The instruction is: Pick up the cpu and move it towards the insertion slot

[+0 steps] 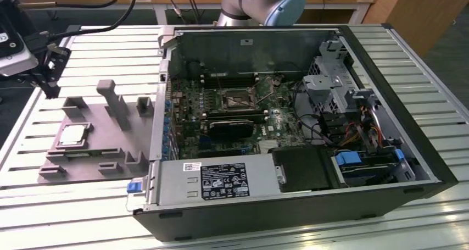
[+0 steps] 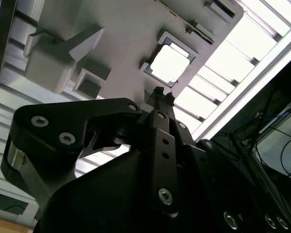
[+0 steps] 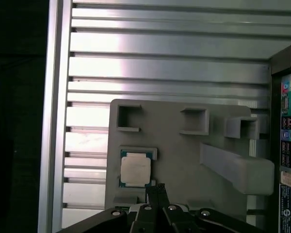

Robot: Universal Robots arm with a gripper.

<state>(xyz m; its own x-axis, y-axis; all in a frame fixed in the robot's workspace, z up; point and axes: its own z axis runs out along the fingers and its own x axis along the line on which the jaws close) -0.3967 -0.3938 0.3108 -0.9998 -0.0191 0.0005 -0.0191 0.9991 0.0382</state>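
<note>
The cpu (image 1: 73, 134), a small silvery square chip, lies flat in a recess of the grey fixture plate (image 1: 88, 159) on the exterior view's left. Both wrist views show the cpu (image 2: 170, 60) (image 3: 135, 170) just beyond my fingertips. My black gripper (image 1: 50, 89) hangs above and behind the plate, apart from the chip. Its fingers (image 2: 160, 94) (image 3: 157, 189) are pressed together with nothing between them. The insertion slot (image 1: 236, 99), a black socket in a silver bracket, sits on the green board inside the open computer case.
The open computer case (image 1: 410, 151) fills the exterior view's right, with a power supply (image 1: 212, 181), black heatsink (image 1: 234, 130) and drive cage (image 1: 333, 90). Upright posts (image 1: 110, 99) stand on the fixture plate. All rests on a slatted aluminium table (image 1: 59, 211).
</note>
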